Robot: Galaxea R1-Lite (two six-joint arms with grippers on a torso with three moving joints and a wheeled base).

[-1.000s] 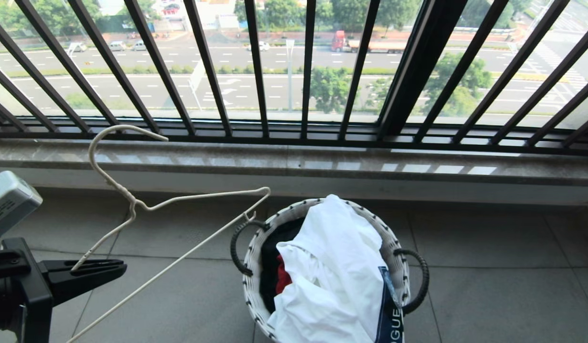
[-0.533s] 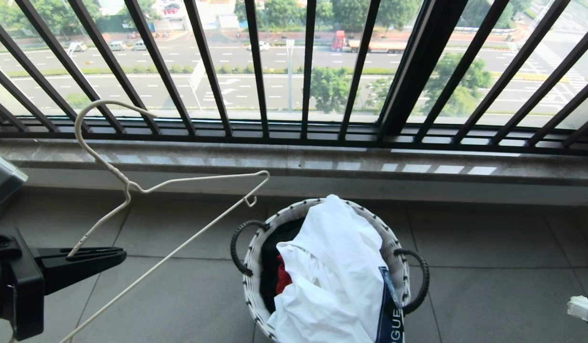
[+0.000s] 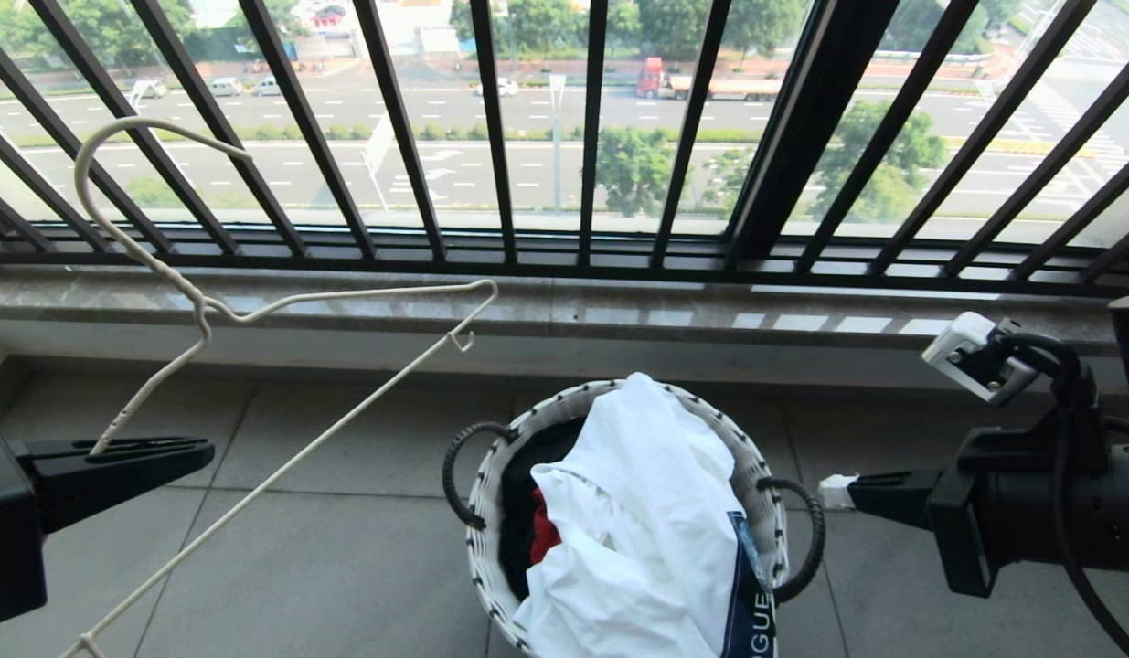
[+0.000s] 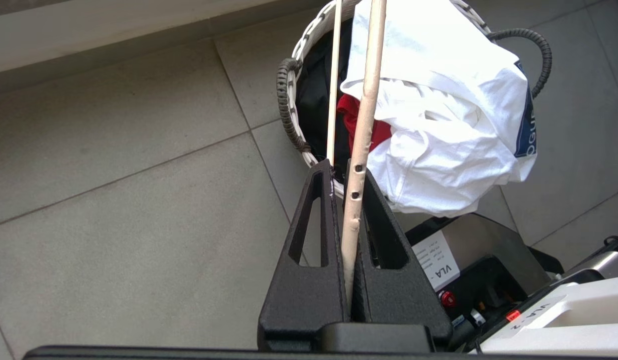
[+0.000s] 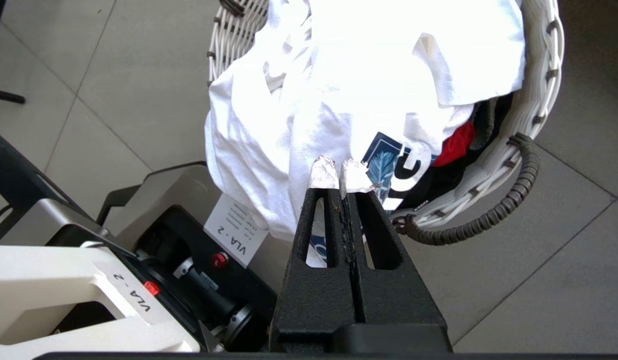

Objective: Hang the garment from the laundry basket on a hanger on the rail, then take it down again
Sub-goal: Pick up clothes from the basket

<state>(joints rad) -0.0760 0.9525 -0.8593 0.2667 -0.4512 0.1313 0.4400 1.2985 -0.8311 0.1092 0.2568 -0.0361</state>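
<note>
spanning grey floor tiles (image 3: 966,475) (marble sill (image 3: 619,315), black window railing (image 3: 582,137))

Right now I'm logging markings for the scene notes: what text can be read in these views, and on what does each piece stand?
"OGUE", partly hidden, on the dark blue logo of the garment in the laundry basket.
"VLA - 2" on a white label on the robot's base.
"VLA - 2" again on the white housing beside a red light.
Smaller print under the label's heading: too small to read.
Road markings outside: unreadable.
</note>
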